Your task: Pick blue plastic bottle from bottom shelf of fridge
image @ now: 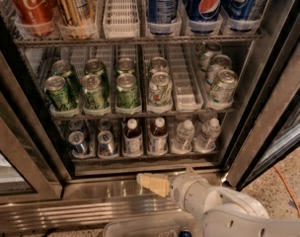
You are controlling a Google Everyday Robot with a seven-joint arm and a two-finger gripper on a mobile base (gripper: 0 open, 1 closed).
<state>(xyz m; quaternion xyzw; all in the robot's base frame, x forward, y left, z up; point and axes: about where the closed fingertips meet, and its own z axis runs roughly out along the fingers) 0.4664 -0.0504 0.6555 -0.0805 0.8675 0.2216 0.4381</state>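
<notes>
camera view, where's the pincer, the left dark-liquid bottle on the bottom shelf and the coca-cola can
pincer point(143, 180): camera view, tan tip, low centre of frame
left dark-liquid bottle point(133, 143): camera view, its pale label
coca-cola can point(30, 6): camera view, its red side
</notes>
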